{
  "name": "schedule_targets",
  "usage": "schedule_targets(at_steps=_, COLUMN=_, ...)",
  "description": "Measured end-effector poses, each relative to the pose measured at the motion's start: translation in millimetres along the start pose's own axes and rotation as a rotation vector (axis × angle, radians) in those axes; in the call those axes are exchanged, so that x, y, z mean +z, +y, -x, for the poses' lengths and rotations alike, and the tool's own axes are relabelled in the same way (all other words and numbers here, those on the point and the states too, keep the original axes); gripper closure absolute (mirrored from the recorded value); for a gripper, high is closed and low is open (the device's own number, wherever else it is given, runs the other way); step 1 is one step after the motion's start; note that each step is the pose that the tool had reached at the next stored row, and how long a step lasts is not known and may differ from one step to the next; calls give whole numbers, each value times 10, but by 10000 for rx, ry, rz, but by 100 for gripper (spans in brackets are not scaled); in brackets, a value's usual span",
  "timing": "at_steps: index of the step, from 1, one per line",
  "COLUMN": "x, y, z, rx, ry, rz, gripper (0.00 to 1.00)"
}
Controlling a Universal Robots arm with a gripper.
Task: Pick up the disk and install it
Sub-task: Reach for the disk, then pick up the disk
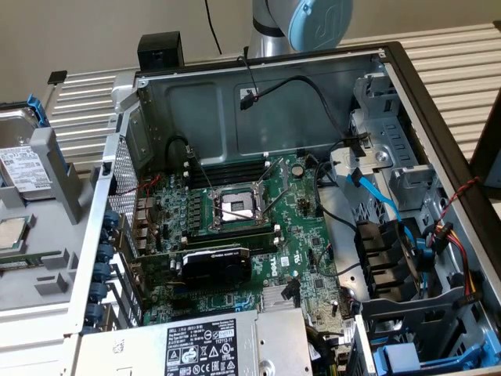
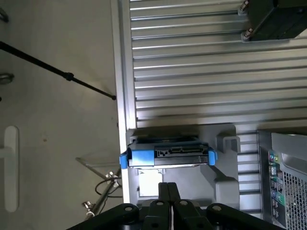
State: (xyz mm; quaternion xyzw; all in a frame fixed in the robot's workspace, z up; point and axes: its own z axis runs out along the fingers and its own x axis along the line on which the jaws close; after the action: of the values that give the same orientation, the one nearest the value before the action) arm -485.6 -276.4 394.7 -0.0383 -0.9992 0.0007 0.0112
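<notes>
Disk [image 2: 168,155] rests in a grey holder [image 2: 225,165] on the slatted table [image 2: 192,72] by beige floor [image 2: 57,143], tool [image 2: 169,187] closed and empty.

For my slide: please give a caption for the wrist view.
Jaws shut, the gripper faces the blue-framed disk in its grey holder.

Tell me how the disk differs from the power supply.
The disk sits in a blue carrier; the power supply is bare grey metal. The disk is the smaller of the two. The disk rests in a grey holder outside the case; the power supply is mounted inside it. Both are rectangular grey metal units.
</notes>
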Motion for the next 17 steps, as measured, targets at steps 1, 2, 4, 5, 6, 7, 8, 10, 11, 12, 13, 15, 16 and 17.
schedule_targets(at_steps=1, x=0, y=6, z=-1, rx=-3, ry=0, rz=1, gripper=89)
schedule_targets(at_steps=2, x=0, y=13, z=-3, rx=-10, ry=-1, rz=1, gripper=89)
schedule_targets(at_steps=4, x=0, y=39, z=-8, rx=-31, ry=1, rz=-1, gripper=89)
schedule_targets(at_steps=5, x=0, y=55, z=-9, rx=-42, ry=1, rz=-1, gripper=89)
schedule_targets(at_steps=6, x=0, y=76, z=-11, rx=-55, ry=0, rz=-1, gripper=89)
schedule_targets(at_steps=7, x=0, y=93, z=-15, rx=-65, ry=0, rz=-1, gripper=89)
schedule_targets(at_steps=8, x=0, y=108, z=-22, rx=-73, ry=0, rz=-2, gripper=89)
schedule_targets(at_steps=10, x=0, y=134, z=-52, rx=-84, ry=1, rz=-2, gripper=89)
schedule_targets(at_steps=11, x=1, y=135, z=-64, rx=-90, ry=1, rz=-2, gripper=89)
schedule_targets(at_steps=12, x=1, y=134, z=-69, rx=-94, ry=1, rz=-2, gripper=89)
schedule_targets(at_steps=13, x=1, y=134, z=-70, rx=-95, ry=1, rz=-2, gripper=89)
schedule_targets(at_steps=15, x=1, y=134, z=-70, rx=-94, ry=0, rz=-2, gripper=89)
schedule_targets(at_steps=16, x=1, y=134, z=-71, rx=-94, ry=0, rz=-2, gripper=89)
schedule_targets(at_steps=17, x=1, y=134, z=-71, rx=-94, ry=1, rz=-2, gripper=89)
